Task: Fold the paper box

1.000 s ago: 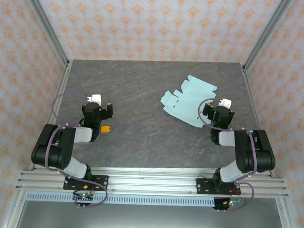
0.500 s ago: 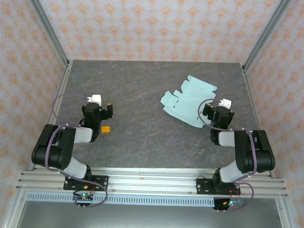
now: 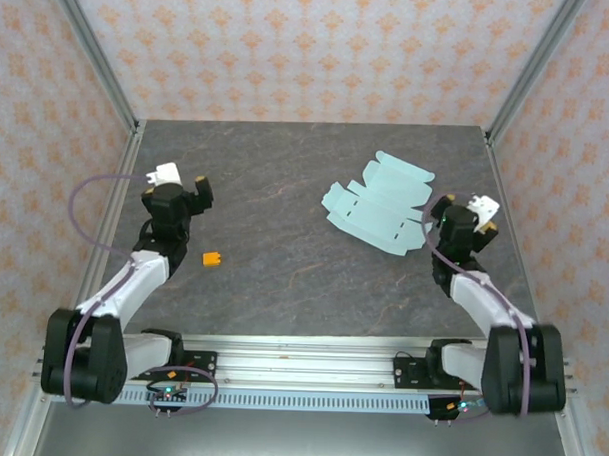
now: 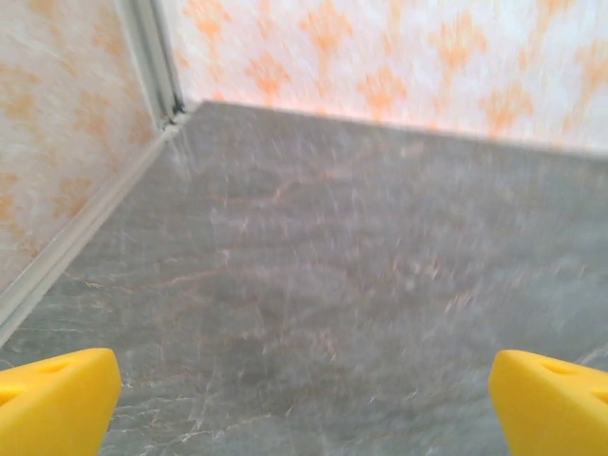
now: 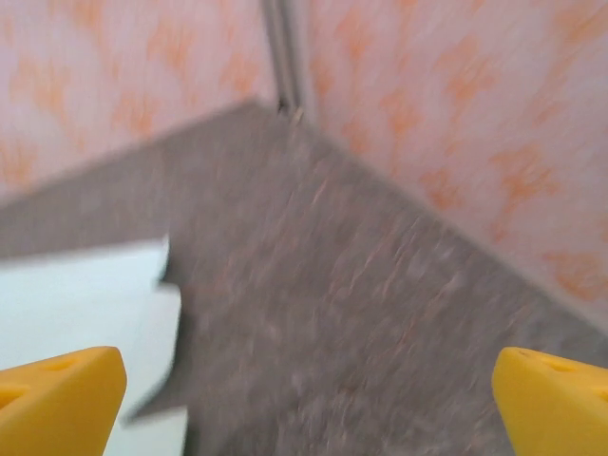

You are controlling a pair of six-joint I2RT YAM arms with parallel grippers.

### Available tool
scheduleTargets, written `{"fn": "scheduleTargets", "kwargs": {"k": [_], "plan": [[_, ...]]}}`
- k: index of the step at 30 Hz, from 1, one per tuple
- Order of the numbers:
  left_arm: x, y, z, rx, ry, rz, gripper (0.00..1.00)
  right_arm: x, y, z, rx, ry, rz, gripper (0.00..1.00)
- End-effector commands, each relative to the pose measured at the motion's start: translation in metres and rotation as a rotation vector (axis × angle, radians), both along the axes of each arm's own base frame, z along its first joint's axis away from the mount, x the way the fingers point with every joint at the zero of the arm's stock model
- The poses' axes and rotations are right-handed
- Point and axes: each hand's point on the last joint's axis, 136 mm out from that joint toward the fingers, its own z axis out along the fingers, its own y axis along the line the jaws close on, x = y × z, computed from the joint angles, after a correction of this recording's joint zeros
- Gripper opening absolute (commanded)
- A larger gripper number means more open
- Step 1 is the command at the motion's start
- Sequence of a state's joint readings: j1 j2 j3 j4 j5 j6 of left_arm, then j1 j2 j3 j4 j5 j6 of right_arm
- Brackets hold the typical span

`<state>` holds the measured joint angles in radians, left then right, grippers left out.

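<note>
Plainly, the left gripper (image 3: 191,192) stands with its jaws spread wide and nothing between them; in its own wrist view the two yellow fingertips (image 4: 55,401) sit at the lower corners of the frame with bare grey table (image 4: 313,256) between them. It hovers at the left side of the overhead view, and a tiny orange piece (image 3: 212,258) lies on the table just below and to the right of it, apart from the fingers. The right gripper (image 3: 468,222), at the right side of the frame, is likewise spread and empty (its yellow pads (image 5: 553,399) are set far apart at the bottom corners of its wrist view). Just to its left lies the paper box (image 3: 377,206), a flat pale mint-blue sheet with rounded flaps, unfolded on the table right of centre; its pale edge shows at the lower left of the right wrist view (image 5: 81,294), blurred.
</note>
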<state>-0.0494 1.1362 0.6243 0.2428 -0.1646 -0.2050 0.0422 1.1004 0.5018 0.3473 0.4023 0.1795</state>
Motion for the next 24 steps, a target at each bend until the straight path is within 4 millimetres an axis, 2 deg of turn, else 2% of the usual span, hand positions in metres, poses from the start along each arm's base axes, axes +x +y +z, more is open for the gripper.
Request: {"fn": "scheduleTargets", "kwargs": {"k": [1,4,5,8,11,13,15,17,20,22,24], "plan": [[-0.013,-0.017,-0.015,-0.278,0.094,0.004,1.0,-0.031,-0.011,0.008,0.143,0.044,-0.134,0.99],[-0.004,-0.074,-0.016,-0.403,0.129,-0.195,1.0,-0.012,0.043,-0.004,0.325,0.091,0.129,0.97],[-0.002,-0.096,-0.017,-0.401,0.155,-0.251,1.0,-0.008,0.061,-0.012,0.351,0.134,0.195,0.96],[-0.004,-0.165,-0.02,-0.323,0.248,-0.436,1.0,-0.005,0.097,-0.03,0.34,0.307,0.289,0.96],[-0.008,-0.218,-0.03,-0.245,0.355,-0.577,0.98,-0.007,0.114,-0.055,0.352,0.472,0.336,0.94],[-0.006,-0.242,-0.039,-0.24,0.397,-0.63,0.95,-0.01,0.119,-0.066,0.367,0.521,0.358,0.94],[0.0,-0.261,-0.045,-0.257,0.42,-0.686,0.94,-0.015,0.117,-0.072,0.37,0.543,0.345,0.94],[0.009,-0.272,-0.053,-0.246,0.451,-0.715,0.92,-0.023,0.107,-0.077,0.341,0.575,0.297,0.94],[0.023,-0.279,-0.065,-0.189,0.526,-0.725,0.89,-0.032,0.101,-0.094,0.42,0.628,0.289,0.93],[0.028,-0.282,-0.07,-0.182,0.555,-0.724,0.87,-0.037,0.1,-0.107,0.502,0.67,0.294,0.89],[0.027,-0.287,-0.074,-0.196,0.565,-0.737,0.87,-0.043,0.096,-0.117,0.496,0.723,0.279,0.86]]}}
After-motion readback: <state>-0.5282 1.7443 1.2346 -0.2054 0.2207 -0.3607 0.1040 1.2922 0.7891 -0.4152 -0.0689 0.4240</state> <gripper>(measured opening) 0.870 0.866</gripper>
